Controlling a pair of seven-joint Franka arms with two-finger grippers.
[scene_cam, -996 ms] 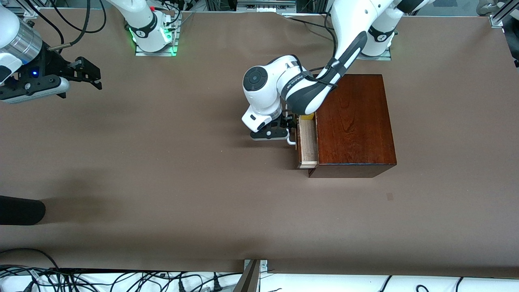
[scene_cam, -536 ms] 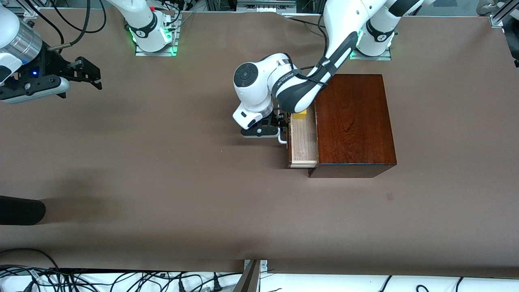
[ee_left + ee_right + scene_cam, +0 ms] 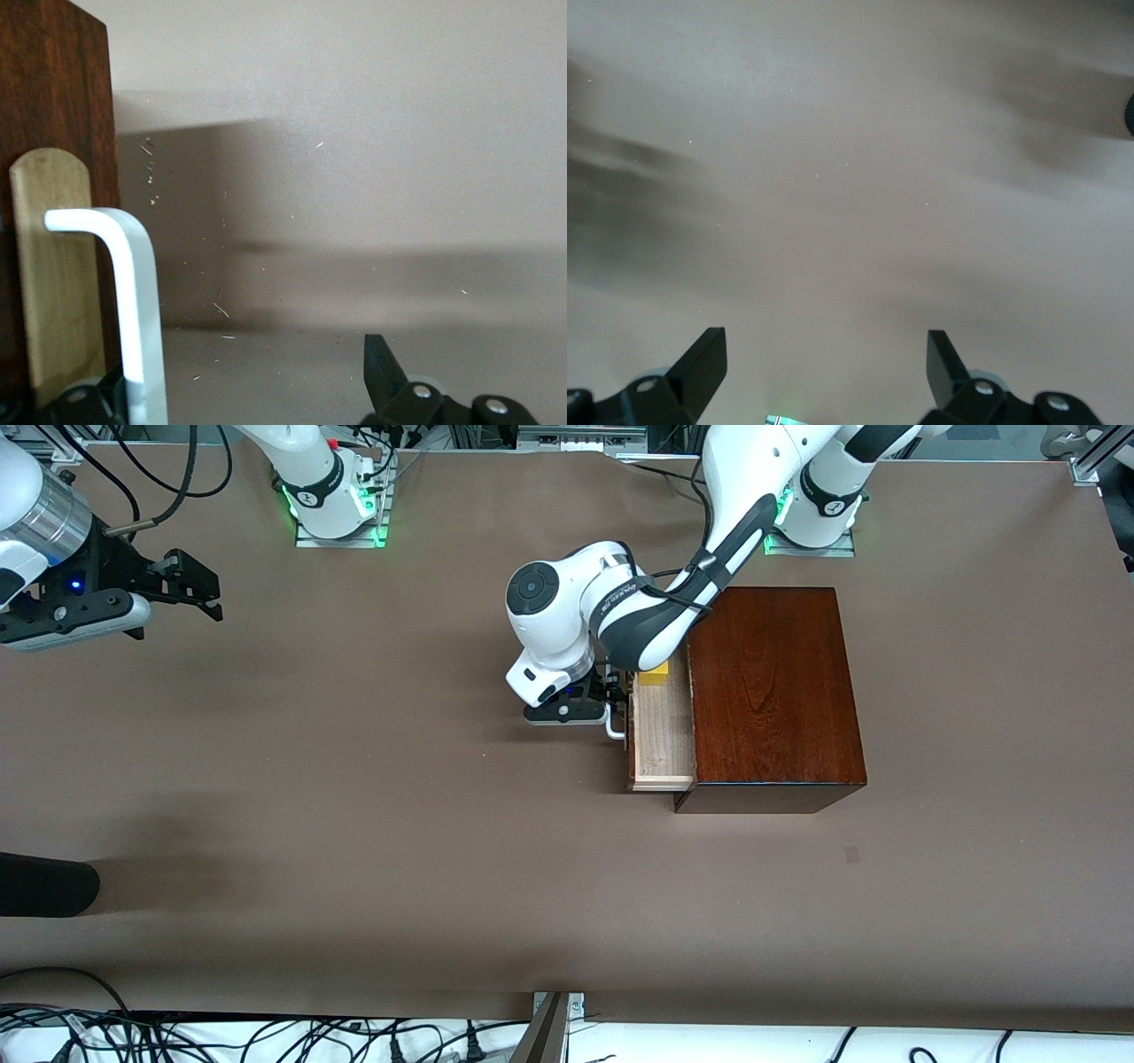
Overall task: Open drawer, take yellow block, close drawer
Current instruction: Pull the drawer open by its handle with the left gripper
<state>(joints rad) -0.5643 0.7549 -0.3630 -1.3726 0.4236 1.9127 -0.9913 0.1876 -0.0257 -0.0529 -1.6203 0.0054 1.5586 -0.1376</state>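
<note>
Half yellow block (image 3: 655, 677) hidden, L claw (image 3: 615, 707) obscured

Pale-wood drawer (image 3: 661, 731) partly pulled out of its mahogany box, small yellow block (image 3: 655, 677) in its corner.

White handle (image 3: 133, 301) on drawer (image 3: 53, 133), between left claw (image 3: 239, 390) fingers.

The left arm (image 3: 647, 624) hides part of the yellow block (image 3: 656, 677).
</note>
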